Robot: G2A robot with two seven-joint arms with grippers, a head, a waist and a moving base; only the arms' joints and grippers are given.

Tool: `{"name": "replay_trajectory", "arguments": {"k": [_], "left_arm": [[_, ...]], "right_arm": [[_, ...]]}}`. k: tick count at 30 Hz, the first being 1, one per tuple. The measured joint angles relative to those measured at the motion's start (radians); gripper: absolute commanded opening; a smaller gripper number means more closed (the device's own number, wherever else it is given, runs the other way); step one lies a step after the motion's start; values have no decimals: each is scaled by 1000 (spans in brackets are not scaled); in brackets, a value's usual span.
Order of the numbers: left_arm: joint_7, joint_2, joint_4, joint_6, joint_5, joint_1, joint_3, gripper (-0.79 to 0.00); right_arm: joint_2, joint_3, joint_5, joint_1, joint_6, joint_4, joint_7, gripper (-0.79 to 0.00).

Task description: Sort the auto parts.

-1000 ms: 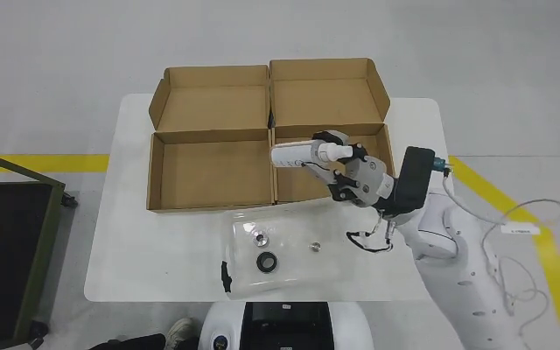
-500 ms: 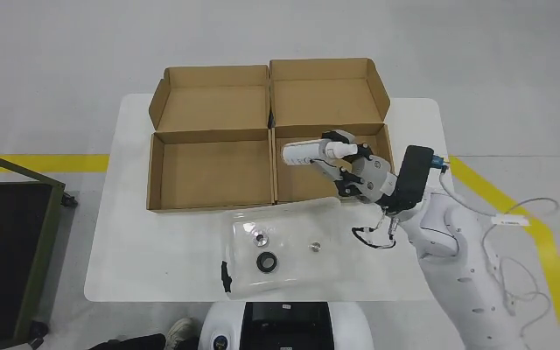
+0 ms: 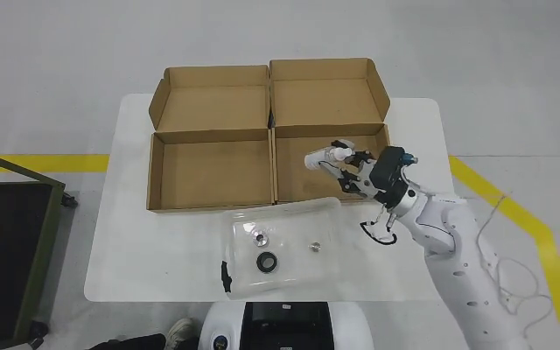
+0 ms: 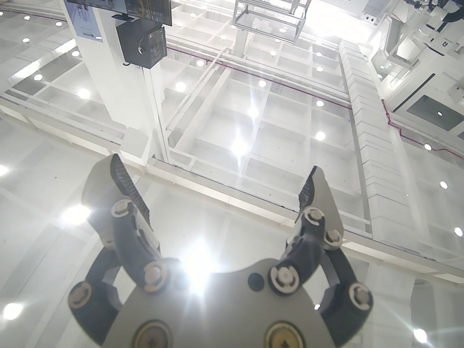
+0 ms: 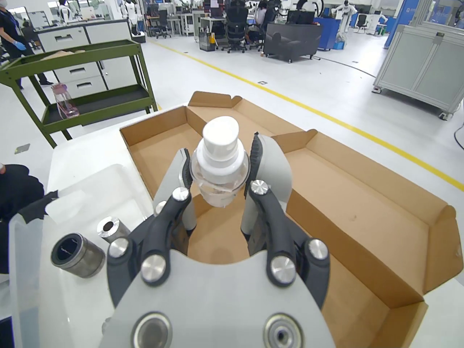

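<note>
Retreated rightward over box (image 3: 297,182), white bottle (image 5: 220,135) sits clamped in right tool (image 5: 220,157)

On the table (image 3: 122,227) the left box (image 3: 210,175) sat beside the right box (image 3: 302,185), the tray (image 3: 293,229) with parts (image 3: 267,261) before them, the bottle (image 3: 313,161) over the right box in the right gripper (image 5: 219,168)

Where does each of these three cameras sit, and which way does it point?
Top view: above the arms, looking straight down at the table; the right claw shows, holding a white bottle over a cardboard box.
Left wrist view: on the left wrist, aimed up at the ceiling; the open left claw shows.
Right wrist view: on the right wrist, looking along its claw over the box into the hall.
Shared: top and right wrist views both show the bottle, box and clear tray.
</note>
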Motion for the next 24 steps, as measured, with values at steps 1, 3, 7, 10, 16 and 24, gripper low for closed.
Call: {"name": "replay_trajectory", "arguments": {"k": [1, 3, 7, 10, 16, 24], "left_arm": [[0, 0, 0, 0, 0, 0, 0, 0], [0, 0, 0, 0, 0, 0, 0, 0], [0, 0, 0, 0, 0, 0, 0, 0], [0, 0, 0, 0, 0, 0, 0, 0], [0, 0, 0, 0, 0, 0, 0, 0], [0, 0, 0, 0, 0, 0, 0, 0]], "right_arm": [[0, -4, -5, 7, 0, 6, 10, -785], [0, -17, -15, 28, -2, 23, 36, -785], [-4, -54, -16, 72, -11, 68, 80, -785], [-9, -99, -8, 118, -44, 110, 111, -785], [-24, -183, -24, 206, -58, 207, 140, -785], [-40, -249, -37, 266, -32, 306, 138, -785]]}}
